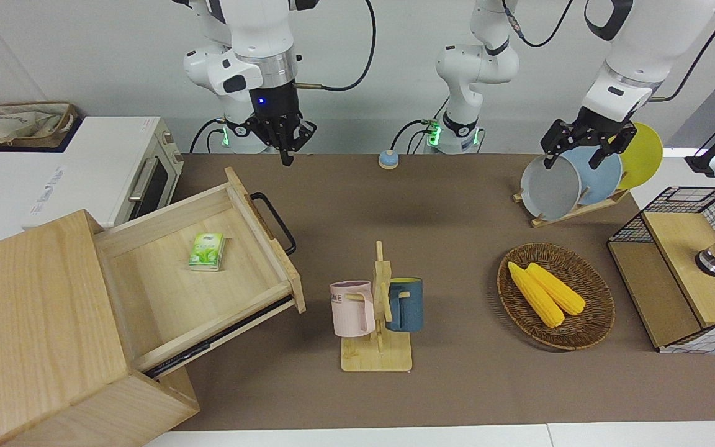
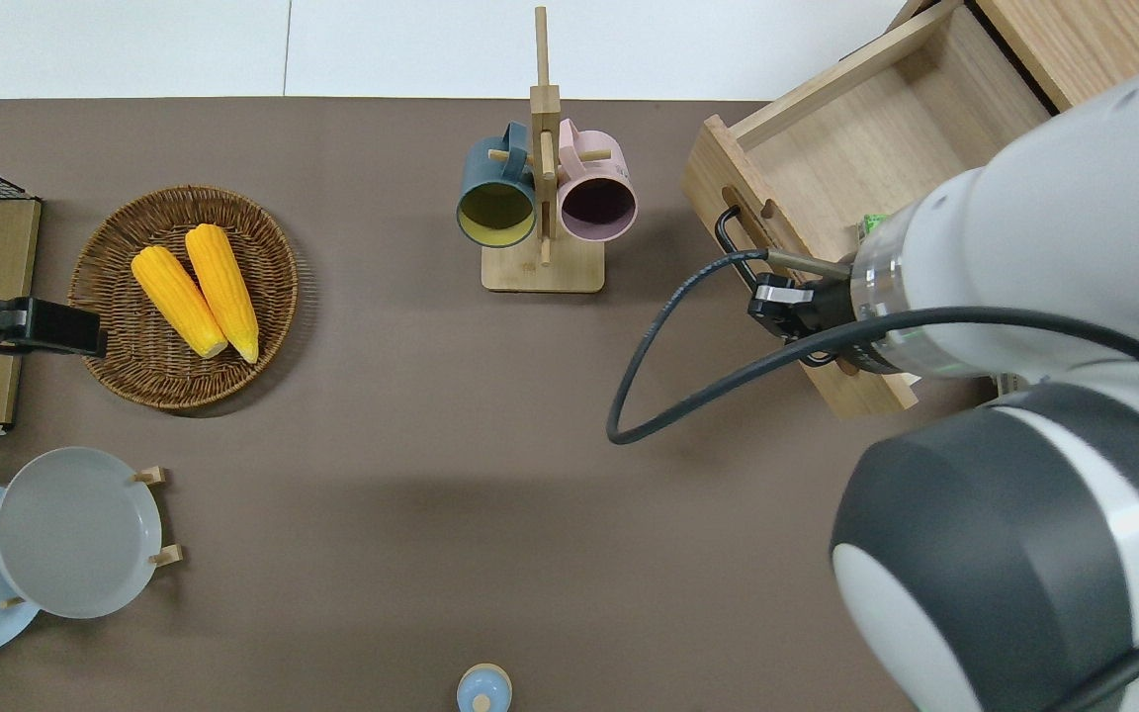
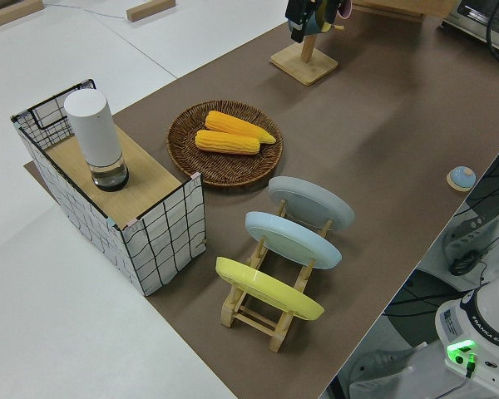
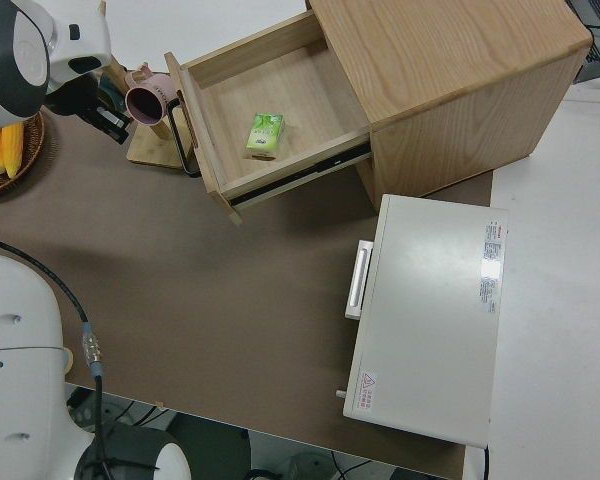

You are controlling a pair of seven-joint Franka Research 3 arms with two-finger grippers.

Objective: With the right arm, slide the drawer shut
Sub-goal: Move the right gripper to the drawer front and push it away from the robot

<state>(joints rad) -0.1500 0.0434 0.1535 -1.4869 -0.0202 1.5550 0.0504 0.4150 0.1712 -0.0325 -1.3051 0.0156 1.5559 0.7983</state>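
The drawer stands pulled far out of the pale wooden box at the right arm's end of the table. Its black loop handle faces the table's middle. A small green packet lies inside. The drawer also shows in the right side view and in the overhead view. My right gripper hangs in the air, fingers pointing down and shut, holding nothing. In the overhead view the right arm covers the drawer's front and part of the handle. The left arm is parked, its gripper open.
A white toaster oven stands beside the box, nearer to the robots. A mug rack with two mugs is at the table's middle. A basket with corn, a plate rack and a wire crate are toward the left arm's end.
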